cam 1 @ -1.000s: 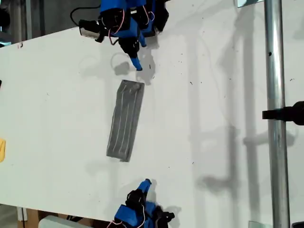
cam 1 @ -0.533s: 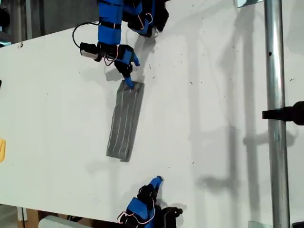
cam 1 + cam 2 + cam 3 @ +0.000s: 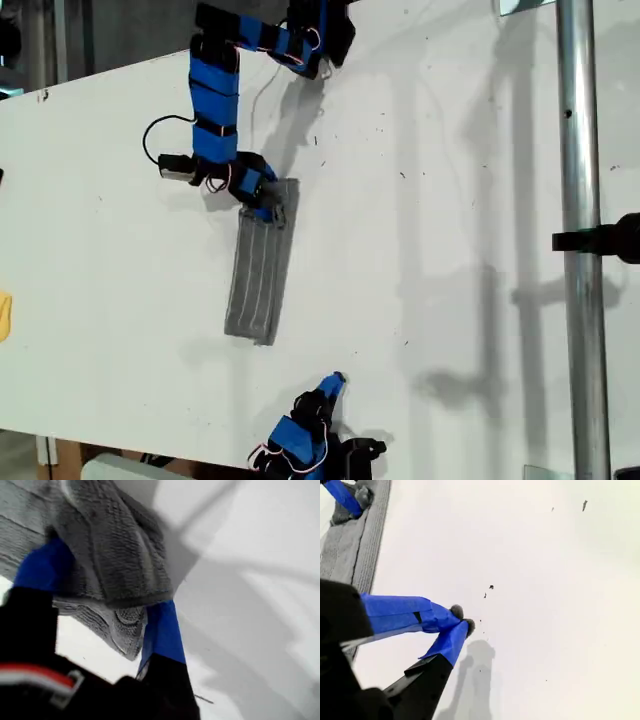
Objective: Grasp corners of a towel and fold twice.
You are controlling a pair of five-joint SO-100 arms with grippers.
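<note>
The exterior view shows one towel (image 3: 258,268), folded into a narrow strip on the white table (image 3: 450,250), and two blue arms. My first gripper (image 3: 262,200) sits at the strip's far end; my second gripper (image 3: 332,383) hovers beyond the near end.

In the first wrist view, two blue fingers (image 3: 162,630), still apart, are closing around bunched grey cloth; stripes blur.

The second wrist view shows fingertips (image 3: 455,627) touching, clenched on nothing, the towel's edge cut off.
</note>
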